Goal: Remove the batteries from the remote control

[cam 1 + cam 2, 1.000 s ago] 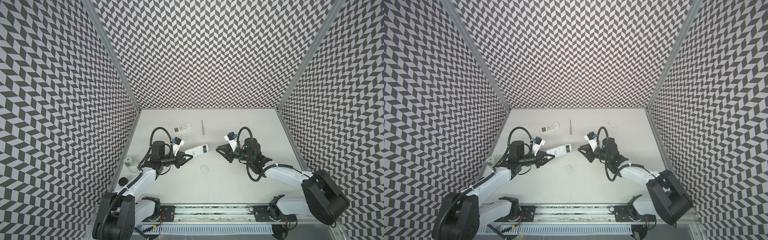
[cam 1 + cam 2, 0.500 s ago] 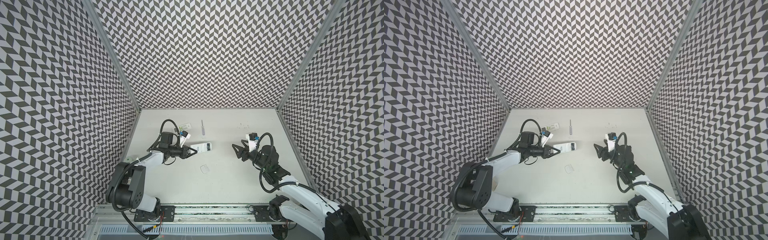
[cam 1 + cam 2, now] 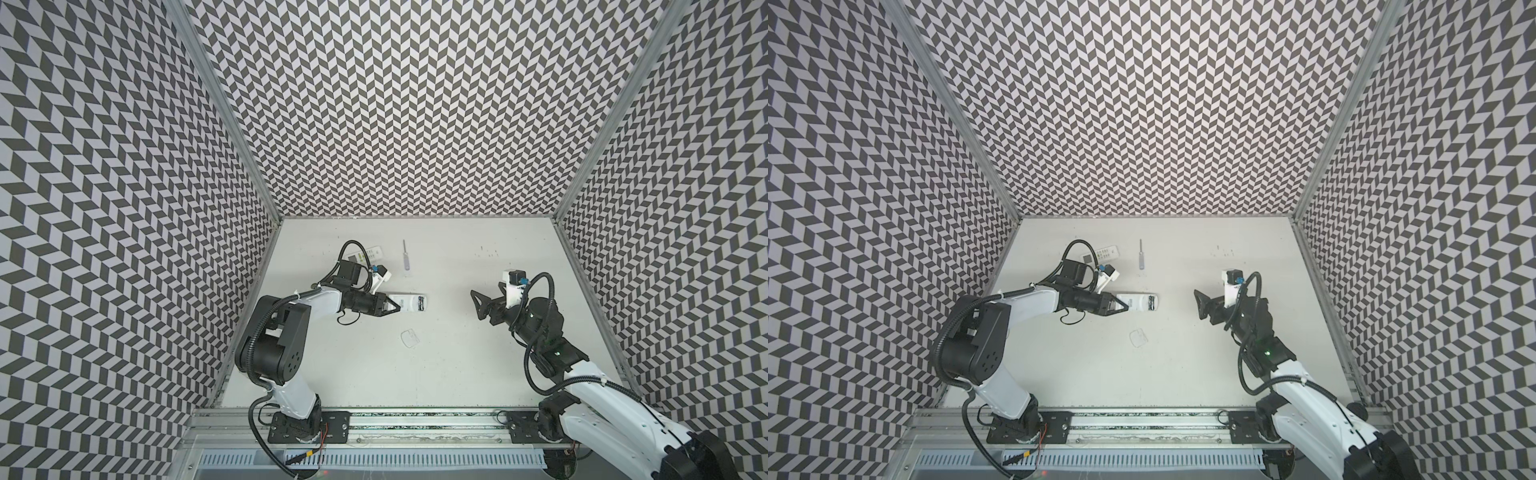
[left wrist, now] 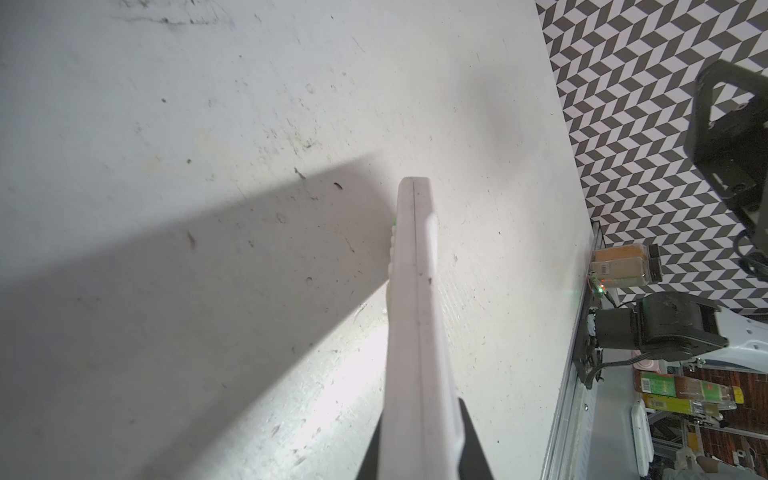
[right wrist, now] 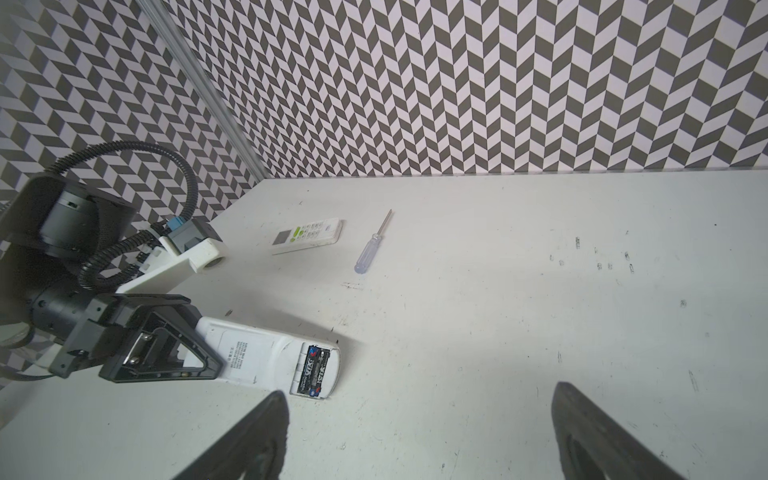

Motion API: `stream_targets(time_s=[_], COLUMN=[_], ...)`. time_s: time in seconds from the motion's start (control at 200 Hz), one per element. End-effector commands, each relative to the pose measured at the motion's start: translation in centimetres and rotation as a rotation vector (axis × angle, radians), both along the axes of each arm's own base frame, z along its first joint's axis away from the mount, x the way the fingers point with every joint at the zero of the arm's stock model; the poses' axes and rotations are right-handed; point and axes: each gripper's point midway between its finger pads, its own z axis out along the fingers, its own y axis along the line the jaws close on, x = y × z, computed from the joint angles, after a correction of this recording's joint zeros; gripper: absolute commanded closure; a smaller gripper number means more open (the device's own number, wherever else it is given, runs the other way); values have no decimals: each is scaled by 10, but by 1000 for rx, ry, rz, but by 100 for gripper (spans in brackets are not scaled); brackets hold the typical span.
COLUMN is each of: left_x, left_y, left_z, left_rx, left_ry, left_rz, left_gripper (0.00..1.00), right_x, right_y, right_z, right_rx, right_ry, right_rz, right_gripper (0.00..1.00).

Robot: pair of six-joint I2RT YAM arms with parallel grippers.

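The left tool (image 3: 392,306) is clamped on one end of the remote (image 5: 257,353) and holds it back side up, level and pointing toward the middle of the desk (image 3: 457,374). That grip leaves the far end free, which is where the open bay lies. The batteries (image 5: 315,370) sit in that bay, black and side by side, in plain sight of the right wrist view. I judge the hold is meant to offer the bay to the other arm and to brace the remote against a pull. Whether the far end rests on the desk I cannot tell.

The right tool (image 3: 478,311) stands well apart from the remote, facing it, with its jaws spread wide and nothing between them. That spread looks like readiness to reach in for a cell. No cell is out yet, so the unloading proper is not begun.

A clear cover (image 3: 410,337) lies flat on the desk near the remote, toward the front rail, out of the line between the two tools. A second remote (image 5: 307,236) lies face up near the back wall, with a screwdriver (image 5: 371,246) just beside it, both clear of the work.
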Motion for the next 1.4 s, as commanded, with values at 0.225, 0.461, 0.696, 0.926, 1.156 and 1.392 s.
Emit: stream_targets(time_s=[0.225, 0.461, 0.696, 0.926, 1.156, 1.392], left_x=[-3, 11, 31, 39, 42, 47], left_y=[3, 13, 36, 51, 70, 97], left_z=[-28, -22, -10, 13, 36, 61], left_rx=[103, 134, 249, 314, 281, 260], left_ry=[138, 73, -102, -263, -349, -445], left_rz=[22, 63, 115, 144, 212, 303], left_gripper=[62, 36, 21, 13, 6, 2], right_x=[-6, 1, 15, 47, 81, 110], right_y=[44, 68, 85, 100, 129, 152], right_z=[-15, -34, -51, -50, -58, -67], right_rx=[50, 45, 61, 73, 72, 34], right_ry=[66, 194, 288, 329, 416, 458], right_rz=[245, 351, 389, 331, 302, 202], right_gripper=[3, 8, 10, 14, 26, 26])
